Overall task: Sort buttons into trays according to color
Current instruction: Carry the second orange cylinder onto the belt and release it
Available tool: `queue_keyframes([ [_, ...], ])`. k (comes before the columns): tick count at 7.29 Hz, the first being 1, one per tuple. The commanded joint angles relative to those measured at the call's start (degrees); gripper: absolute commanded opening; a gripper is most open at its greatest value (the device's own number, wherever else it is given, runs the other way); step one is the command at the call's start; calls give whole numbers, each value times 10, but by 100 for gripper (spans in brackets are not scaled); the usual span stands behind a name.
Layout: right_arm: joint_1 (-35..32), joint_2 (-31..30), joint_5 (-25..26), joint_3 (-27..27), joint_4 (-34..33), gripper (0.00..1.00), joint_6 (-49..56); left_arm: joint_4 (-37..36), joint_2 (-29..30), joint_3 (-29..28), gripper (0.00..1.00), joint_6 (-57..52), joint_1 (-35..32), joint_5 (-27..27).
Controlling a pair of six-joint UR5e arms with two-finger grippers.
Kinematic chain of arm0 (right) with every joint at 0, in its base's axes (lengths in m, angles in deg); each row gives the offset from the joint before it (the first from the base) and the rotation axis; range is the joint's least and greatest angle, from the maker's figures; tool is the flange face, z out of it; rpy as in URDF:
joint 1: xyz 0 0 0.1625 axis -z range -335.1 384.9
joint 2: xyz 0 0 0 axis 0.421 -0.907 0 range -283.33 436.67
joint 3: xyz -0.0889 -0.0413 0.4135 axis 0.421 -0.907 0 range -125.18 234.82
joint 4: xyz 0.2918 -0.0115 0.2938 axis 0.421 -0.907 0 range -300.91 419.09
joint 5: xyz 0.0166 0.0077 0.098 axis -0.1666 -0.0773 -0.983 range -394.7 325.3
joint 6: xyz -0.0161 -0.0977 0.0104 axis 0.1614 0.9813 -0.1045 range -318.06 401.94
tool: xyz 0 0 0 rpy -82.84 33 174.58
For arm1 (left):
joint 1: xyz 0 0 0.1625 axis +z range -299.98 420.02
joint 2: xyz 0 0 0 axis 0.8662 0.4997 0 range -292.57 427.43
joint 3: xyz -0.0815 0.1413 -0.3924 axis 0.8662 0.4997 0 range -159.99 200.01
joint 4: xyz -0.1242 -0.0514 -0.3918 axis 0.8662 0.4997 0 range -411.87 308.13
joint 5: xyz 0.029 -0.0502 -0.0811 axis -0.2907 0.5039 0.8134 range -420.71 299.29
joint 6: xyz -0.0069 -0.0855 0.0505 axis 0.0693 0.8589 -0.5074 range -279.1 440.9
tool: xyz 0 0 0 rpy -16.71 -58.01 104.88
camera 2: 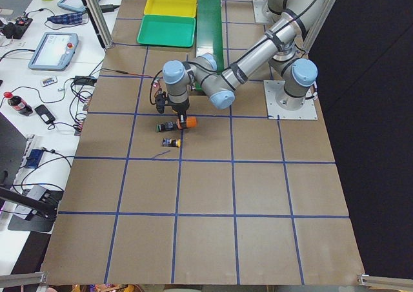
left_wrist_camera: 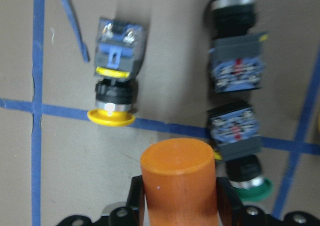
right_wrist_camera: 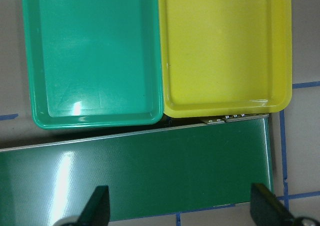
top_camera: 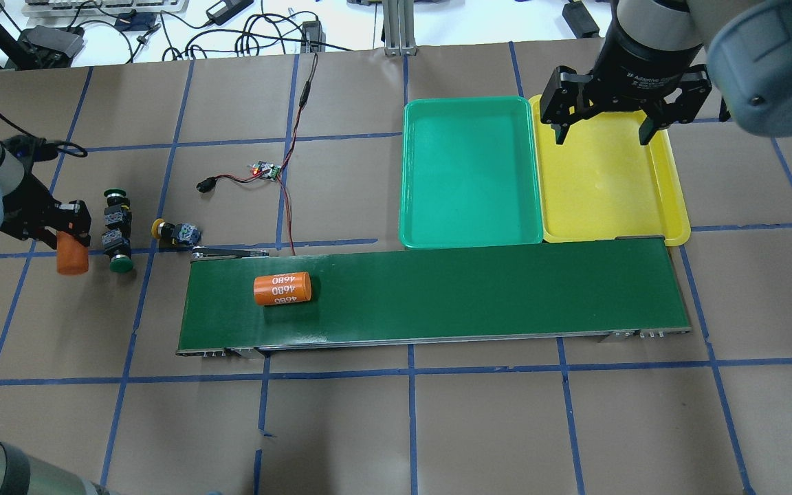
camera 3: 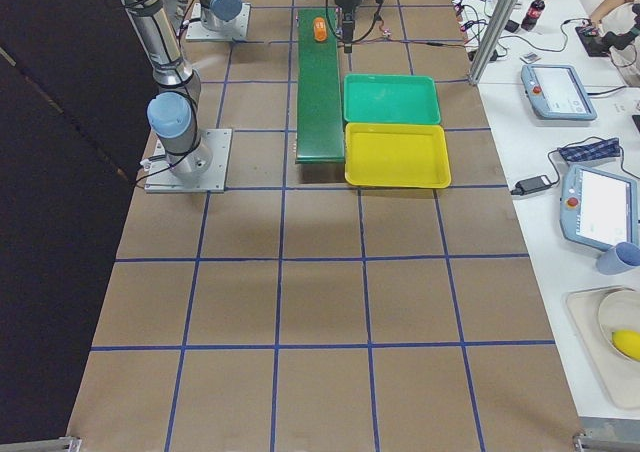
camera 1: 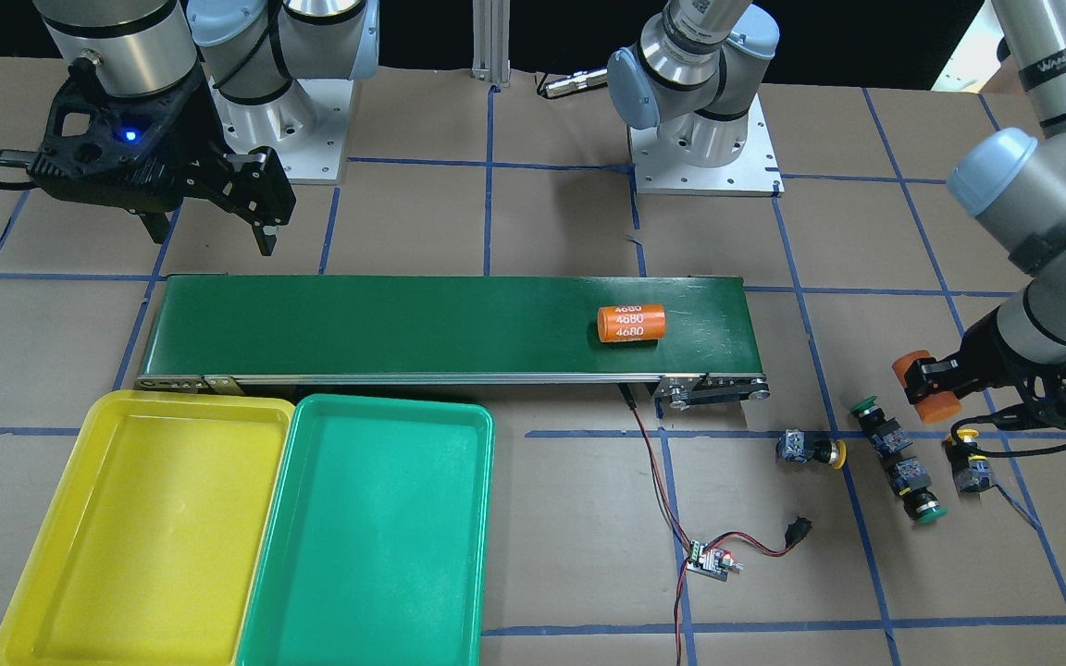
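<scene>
Two green buttons (left_wrist_camera: 235,76) lie just ahead-right of my left fingers (left_wrist_camera: 227,198), which clamp an orange cylinder (left_wrist_camera: 177,178); my right fingers (right_wrist_camera: 97,206) stand wide apart, both trays (right_wrist_camera: 225,106) ahead.

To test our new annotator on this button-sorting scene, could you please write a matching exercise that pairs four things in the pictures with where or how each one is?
Column 1
1. orange cylinder printed 4680
2. plain orange cylinder
3. two green-capped buttons
4. right hand

Column 2
A. gripped in the left hand
B. open, holding nothing
C. lying on the dark green belt
D. lying in a line on the table, caps pointing apart

Pairs: 1-C, 2-A, 3-D, 4-B
</scene>
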Motion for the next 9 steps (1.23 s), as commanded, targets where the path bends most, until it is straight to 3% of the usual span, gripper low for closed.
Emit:
queue_keyframes([
  [1, 0, 0, 0, 0, 0, 100, 0, 88, -44, -15, 0, 82, -72, 6],
  [3, 0, 0, 0, 1, 0, 100, 0, 100, -62, 13, 0, 271, -137, 6],
  [5, 0, 0, 0, 1, 0, 100, 0, 70, -73, 95, 0, 406, -149, 49],
  [9, 0, 0, 0, 6, -2, 100, 0, 59, -70, 109, 0, 469, -193, 48],
])
